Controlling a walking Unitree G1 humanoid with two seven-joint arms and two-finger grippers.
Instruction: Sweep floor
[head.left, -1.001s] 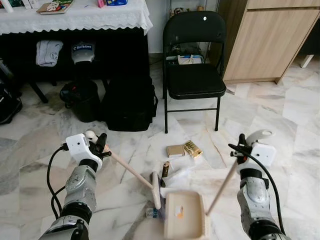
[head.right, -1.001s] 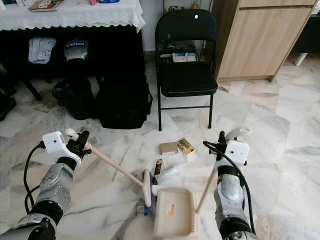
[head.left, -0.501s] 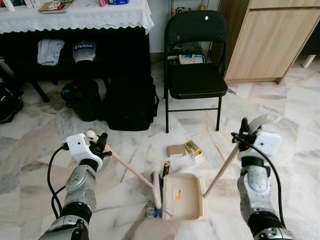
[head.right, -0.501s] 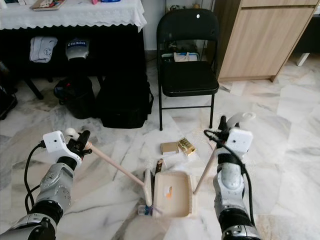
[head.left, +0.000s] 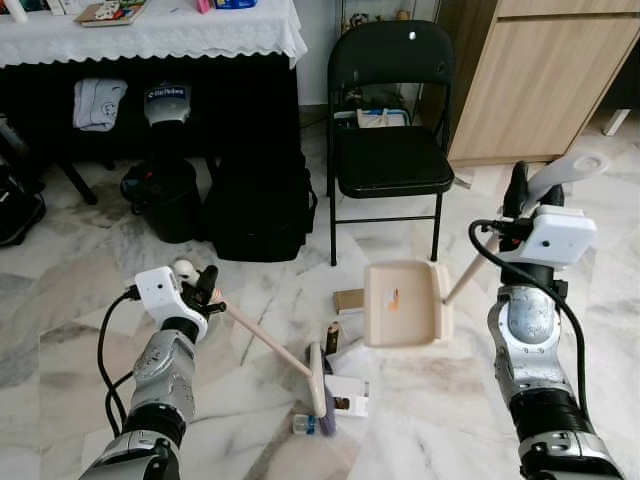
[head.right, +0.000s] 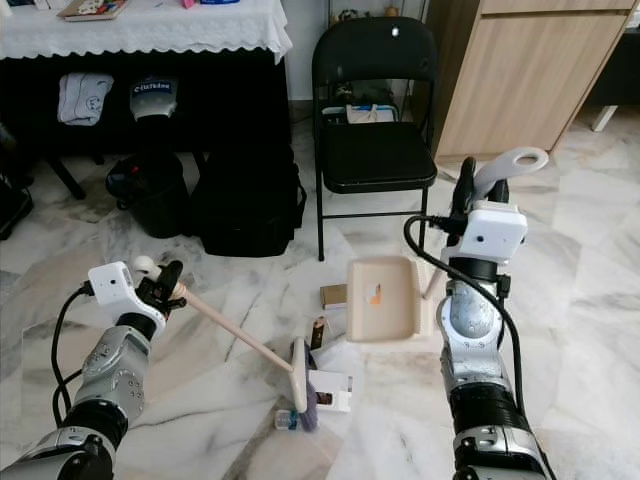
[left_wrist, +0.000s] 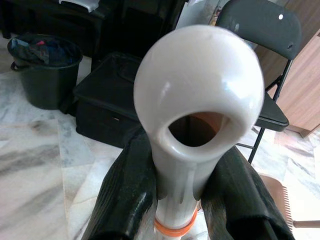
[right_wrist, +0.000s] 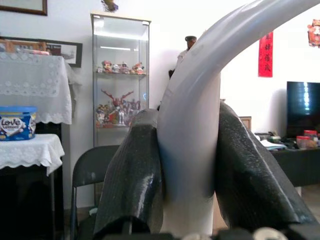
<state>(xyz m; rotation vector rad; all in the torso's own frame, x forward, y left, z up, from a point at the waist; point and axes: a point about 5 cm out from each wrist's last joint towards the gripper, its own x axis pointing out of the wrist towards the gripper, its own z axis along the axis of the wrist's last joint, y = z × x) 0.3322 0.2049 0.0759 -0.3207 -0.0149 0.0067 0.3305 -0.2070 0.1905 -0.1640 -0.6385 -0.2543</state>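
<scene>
My left gripper (head.left: 203, 290) is shut on the top of a cream brush handle (head.left: 262, 340). The brush head (head.left: 318, 381) rests on the marble floor among litter. In the left wrist view its black fingers (left_wrist: 125, 195) clamp the looped handle end (left_wrist: 197, 95). My right gripper (head.left: 517, 198) is shut on the dustpan handle (head.left: 465, 277) and holds the cream dustpan (head.left: 402, 303) tilted in the air above the floor. Black fingers (right_wrist: 132, 170) squeeze that white handle in the right wrist view. A white wrapper (head.left: 348, 393), a small bottle (head.left: 304, 425) and a brown box (head.left: 348, 299) lie around the brush.
A black folding chair (head.left: 390, 150) stands just beyond the litter. Left of it sit a black bag (head.left: 260, 205) and a black bucket (head.left: 160, 200) under a table with a white cloth (head.left: 150, 38). A wooden cabinet (head.left: 540, 80) stands at the back right.
My right arm has risen, lifting the dustpan off the floor and carrying it toward the chair. The white wrapper beside the brush is uncovered. The left arm and brush have barely moved.
</scene>
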